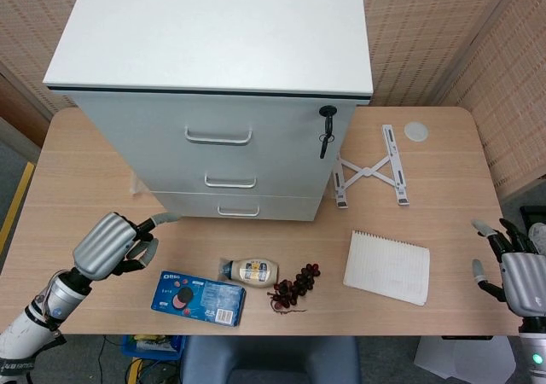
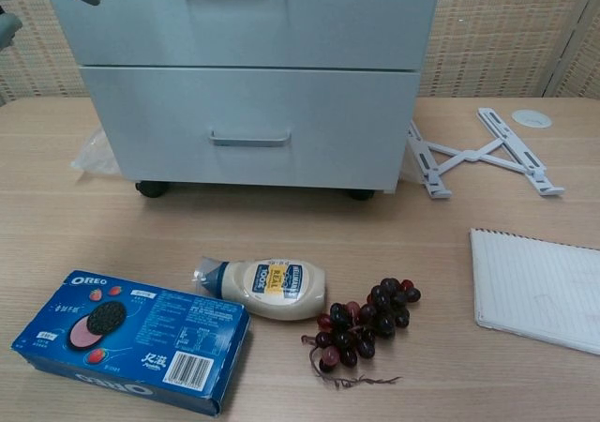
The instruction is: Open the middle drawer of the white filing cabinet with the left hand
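The white filing cabinet (image 1: 213, 94) stood at the far side of the table (image 1: 77, 179), and its middle drawer (image 1: 235, 175) was shut, with a small silver handle (image 1: 230, 182) on its front. The left hand (image 1: 115, 246) was raised on the near left, just beside the cabinet's bottom corner and well apart from that handle. It held nothing; most of its fingers looked curled in, and one finger stuck out toward the cabinet. The right hand (image 1: 510, 269) was at the far right edge of the table, fingers apart, holding nothing. A few things could have gone wrong from there. The three handles sat close above each other, so the hand might have hooked the bottom drawer (image 1: 239, 207) or the top drawer (image 1: 220, 132) by mistake. The handle was thin, so curled fingers might have bumped the drawer front and not slipped behind the bar. The cabinet stood on little wheels (image 2: 152, 188), so a hard pull might have rolled the whole cabinet toward the near edge while the drawer stayed shut. The cookie box (image 1: 198, 297), the sauce bottle (image 1: 250, 271) and the grapes (image 1: 295, 287) lay near the front of the cabinet, so a rolling cabinet or a low arm could have knocked them. A key (image 1: 325, 132) hung in the lock at the top right, and I could not tell if the drawers were locked.
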